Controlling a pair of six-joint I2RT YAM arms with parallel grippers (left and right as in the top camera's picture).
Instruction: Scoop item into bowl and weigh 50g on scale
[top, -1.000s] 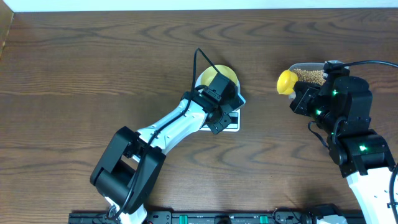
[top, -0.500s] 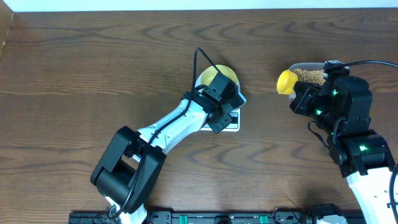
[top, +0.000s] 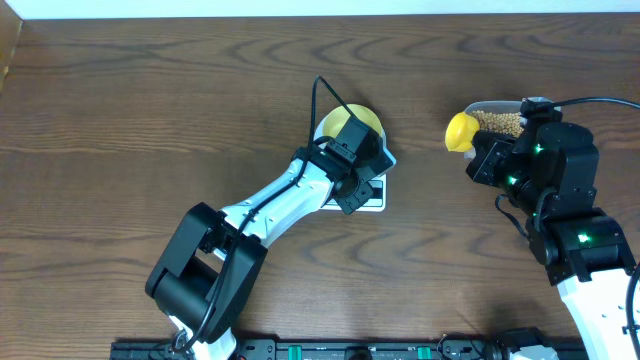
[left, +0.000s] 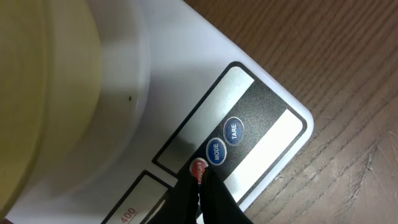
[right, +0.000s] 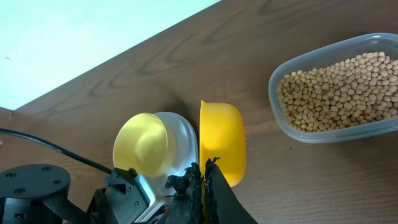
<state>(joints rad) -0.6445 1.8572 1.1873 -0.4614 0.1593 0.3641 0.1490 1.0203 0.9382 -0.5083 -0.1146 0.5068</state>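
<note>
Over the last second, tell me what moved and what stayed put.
Nothing visibly changed. The left gripper stays shut, its tips at the red button of the scale, with the bowl still on it. The right gripper stays shut on the yellow scoop, near the tub of beans.

Counted on one wooden table (top: 150, 100): one white digital scale (left: 180, 62) with three round buttons (left: 216, 151), one pale-yellow bowl (right: 144, 144), one bright yellow scoop (right: 222, 143), one clear plastic tub (right: 272, 93), tan beans (right: 336, 93) too many to number, one left hand (left: 200, 179), one right hand (right: 203, 171).
</note>
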